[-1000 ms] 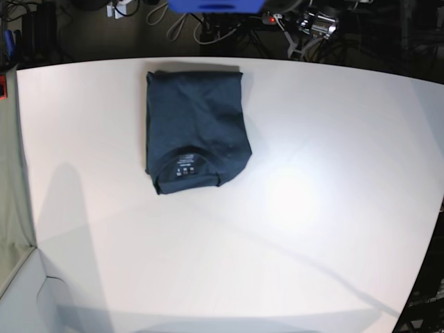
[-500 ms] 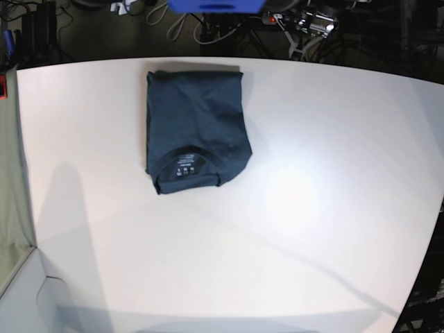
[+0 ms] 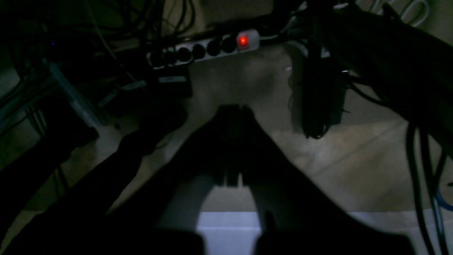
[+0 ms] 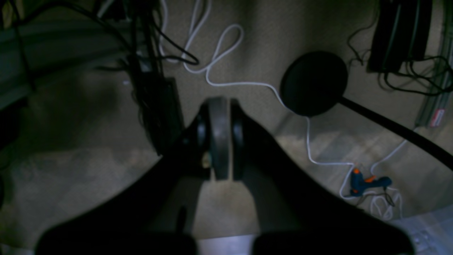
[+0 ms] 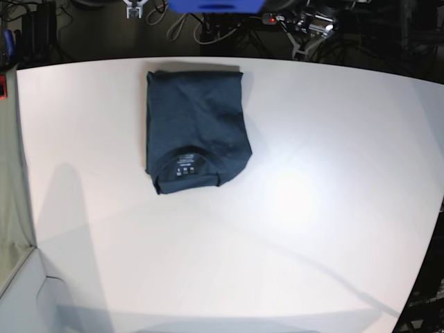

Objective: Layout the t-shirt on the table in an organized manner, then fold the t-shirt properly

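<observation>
The dark navy t-shirt (image 5: pixel 196 125) lies folded into a compact rectangle on the white table (image 5: pixel 277 229), at the far left of centre, with its collar and pale label marks (image 5: pixel 184 171) toward the near side. Neither gripper shows over the table in the base view. In the left wrist view my left gripper (image 3: pixel 233 113) is shut and empty, hanging over the dim floor beyond the table. In the right wrist view my right gripper (image 4: pixel 219 106) is shut and empty, also over the floor.
A power strip with a lit red switch (image 3: pixel 208 49) and dark cables lie on the floor. A white cable (image 4: pixel 219 71), a black round base (image 4: pixel 313 83) and a blue-orange tool (image 4: pixel 368 182) lie there too. A blue object (image 5: pixel 215 5) sits beyond the table's far edge.
The t-shirt has not moved. A small white part at the top left edge of the base view has shifted slightly right.
</observation>
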